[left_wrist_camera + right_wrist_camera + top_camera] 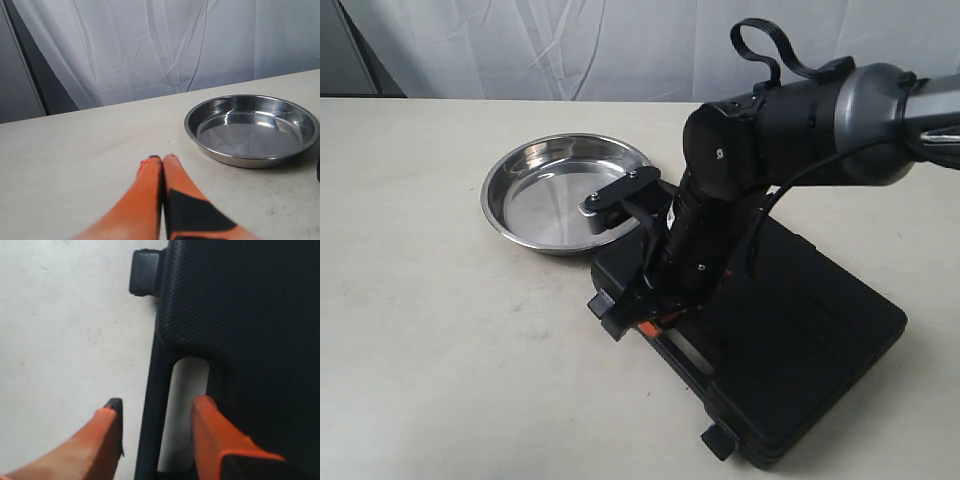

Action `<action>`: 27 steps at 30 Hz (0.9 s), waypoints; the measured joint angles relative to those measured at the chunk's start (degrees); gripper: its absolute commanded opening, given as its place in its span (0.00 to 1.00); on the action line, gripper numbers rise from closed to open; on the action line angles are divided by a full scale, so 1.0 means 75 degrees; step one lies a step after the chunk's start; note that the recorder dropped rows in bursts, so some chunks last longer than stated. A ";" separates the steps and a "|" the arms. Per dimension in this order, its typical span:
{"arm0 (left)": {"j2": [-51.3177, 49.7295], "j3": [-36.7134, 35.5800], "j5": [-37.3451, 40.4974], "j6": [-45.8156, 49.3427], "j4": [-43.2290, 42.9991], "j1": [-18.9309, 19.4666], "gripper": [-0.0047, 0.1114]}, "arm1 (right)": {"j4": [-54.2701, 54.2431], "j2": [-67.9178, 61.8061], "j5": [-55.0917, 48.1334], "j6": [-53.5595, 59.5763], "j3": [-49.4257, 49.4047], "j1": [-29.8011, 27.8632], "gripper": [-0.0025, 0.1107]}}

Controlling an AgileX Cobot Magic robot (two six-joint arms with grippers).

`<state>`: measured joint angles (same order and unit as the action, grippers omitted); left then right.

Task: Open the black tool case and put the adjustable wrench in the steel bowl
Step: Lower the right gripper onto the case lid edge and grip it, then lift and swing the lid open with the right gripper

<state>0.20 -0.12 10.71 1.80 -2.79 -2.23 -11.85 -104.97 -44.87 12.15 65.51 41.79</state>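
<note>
The black tool case [800, 340] lies closed on the table, so the adjustable wrench is hidden. The steel bowl [560, 190] sits just beyond the case's far left corner and holds nothing; it also shows in the left wrist view as the bowl [250, 135]. My right gripper [645, 315] is down at the case's front-left edge. It is open [157, 404] and straddles the case's handle bar [152, 365], with one finger on the table side and the other by the handle slot. My left gripper [162, 159] is shut on nothing, high over bare table short of the bowl.
A black latch [145, 272] juts from the case's edge beyond the handle, and another latch [718, 438] shows at the near corner. The beige table [440, 330] stretches to the left. A white curtain [165, 45] hangs behind.
</note>
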 measured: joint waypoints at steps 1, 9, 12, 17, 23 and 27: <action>0.0000 0.0000 0.0000 0.0000 0.0000 0.0000 0.04 | 0.0074 0.0000 0.0000 -0.0110 0.0000 0.0000 0.40; 0.0000 0.0000 0.0000 0.0000 0.0000 0.0000 0.04 | 0.0199 -0.0229 0.0000 -0.0407 0.0033 0.0000 0.40; 0.0000 0.0000 0.0000 0.0000 0.0000 0.0000 0.04 | 0.0199 -0.0451 0.0000 -0.0425 0.0045 0.0000 0.40; 0.0000 0.0000 0.0000 0.0000 0.0000 0.0000 0.04 | 0.0167 -0.0671 0.0081 -0.0613 0.0045 0.0014 0.12; 0.0000 0.0000 0.0000 0.0000 0.0000 0.0000 0.04 | 0.0117 -0.0656 -0.0084 -0.0626 0.0045 0.0029 0.02; 0.0000 0.0000 0.0000 0.0000 0.0000 0.0000 0.04 | 0.0178 -0.0047 -0.0216 -0.0645 0.0045 0.0029 0.02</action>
<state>0.20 -0.12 10.71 1.80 -2.79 -2.23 -10.51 -105.32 -46.49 7.31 65.85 42.01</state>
